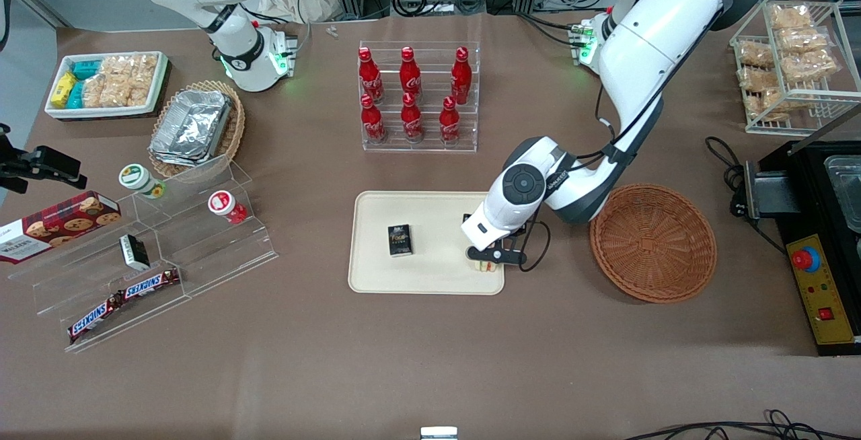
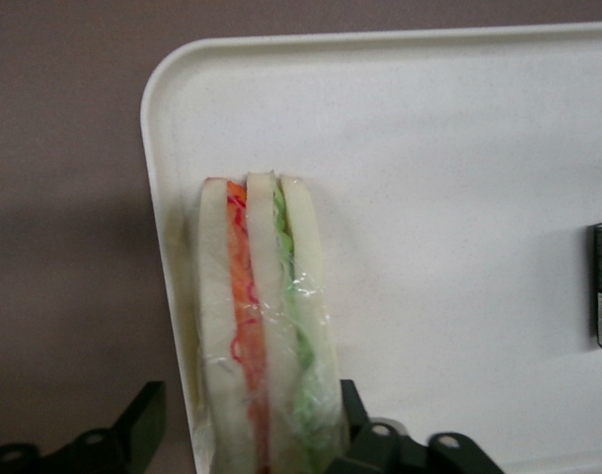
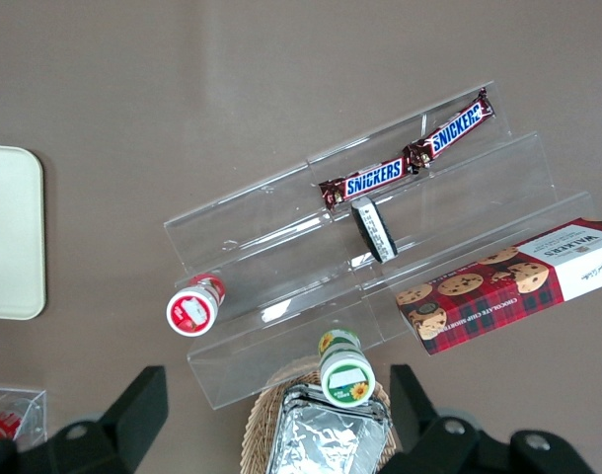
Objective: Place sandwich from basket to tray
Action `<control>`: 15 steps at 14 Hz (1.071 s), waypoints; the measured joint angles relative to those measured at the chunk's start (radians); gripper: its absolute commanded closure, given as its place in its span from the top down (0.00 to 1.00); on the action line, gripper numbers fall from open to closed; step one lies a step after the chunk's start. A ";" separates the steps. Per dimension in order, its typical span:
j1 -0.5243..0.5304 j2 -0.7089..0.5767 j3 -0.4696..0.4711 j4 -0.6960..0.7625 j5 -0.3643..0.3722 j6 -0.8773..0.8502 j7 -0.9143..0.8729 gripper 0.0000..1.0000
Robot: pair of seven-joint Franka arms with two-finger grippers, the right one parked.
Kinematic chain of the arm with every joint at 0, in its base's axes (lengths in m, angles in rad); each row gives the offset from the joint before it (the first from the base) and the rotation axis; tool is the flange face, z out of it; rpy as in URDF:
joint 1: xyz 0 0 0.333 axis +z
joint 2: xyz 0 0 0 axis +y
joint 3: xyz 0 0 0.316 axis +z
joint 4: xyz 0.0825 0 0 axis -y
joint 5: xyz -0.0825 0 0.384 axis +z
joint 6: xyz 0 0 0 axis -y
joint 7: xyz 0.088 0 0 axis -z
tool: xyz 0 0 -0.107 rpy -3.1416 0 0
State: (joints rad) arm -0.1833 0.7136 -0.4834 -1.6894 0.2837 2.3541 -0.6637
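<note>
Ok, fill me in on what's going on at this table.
The left arm's gripper is down over the tray, at the edge nearest the basket. The sandwich stands on the tray between its open fingers, one finger clear of it. The basket is empty, so the move looks almost done.

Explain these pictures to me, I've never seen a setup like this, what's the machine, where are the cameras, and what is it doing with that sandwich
Two white robot arms stand at a brown table. One picture looks down from the front; the other two come from cameras on each arm's wrist. The working arm's gripper is down over the cream tray, at the end nearest the round brown basket, which has nothing in it. The wrist picture shows the wrapped sandwich standing on the tray just inside its rim, one finger clearly off it, so the gripper looks open. A small dark box also lies on the tray. Cola bottles, chocolate bars and snacks sit around.
</note>
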 measured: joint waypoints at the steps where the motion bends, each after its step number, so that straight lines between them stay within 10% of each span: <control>1: 0.001 -0.002 0.000 0.006 0.000 0.000 -0.005 1.00; 15: 0.179 -0.509 0.003 0.048 -0.170 -0.465 0.068 1.00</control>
State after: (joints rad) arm -0.0041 0.2046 -0.4808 -1.6419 0.1133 1.8886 -0.5959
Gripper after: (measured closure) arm 0.000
